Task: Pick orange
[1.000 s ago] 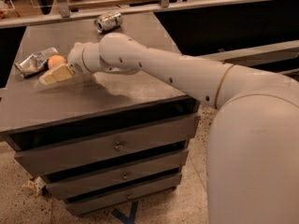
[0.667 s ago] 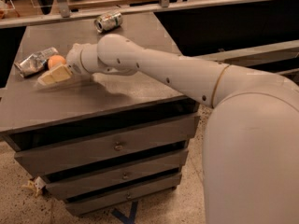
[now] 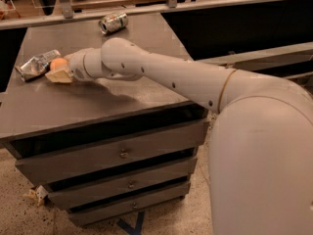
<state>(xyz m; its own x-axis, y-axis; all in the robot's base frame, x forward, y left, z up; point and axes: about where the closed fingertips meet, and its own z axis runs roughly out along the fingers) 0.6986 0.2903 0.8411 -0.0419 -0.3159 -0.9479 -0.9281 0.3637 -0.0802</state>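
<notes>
The orange (image 3: pixel 58 63) sits on the grey table (image 3: pixel 112 104) in the upper left of the frame, just beside the shiny foil bag (image 3: pixel 34 65) on its left; the gripper (image 3: pixel 59 74) is right at the orange, just below it in the picture; the long white arm (image 3: pixel 186 80) comes in from the right; almost nothing has moved in the last second: the orange is in the same spot and the gripper has stayed by it; I think the grab is on and the lift has not begun; I cannot tell if the gripper is open or closed; a drink can (image 3: pixel 113 22) lies well apart near the top.
</notes>
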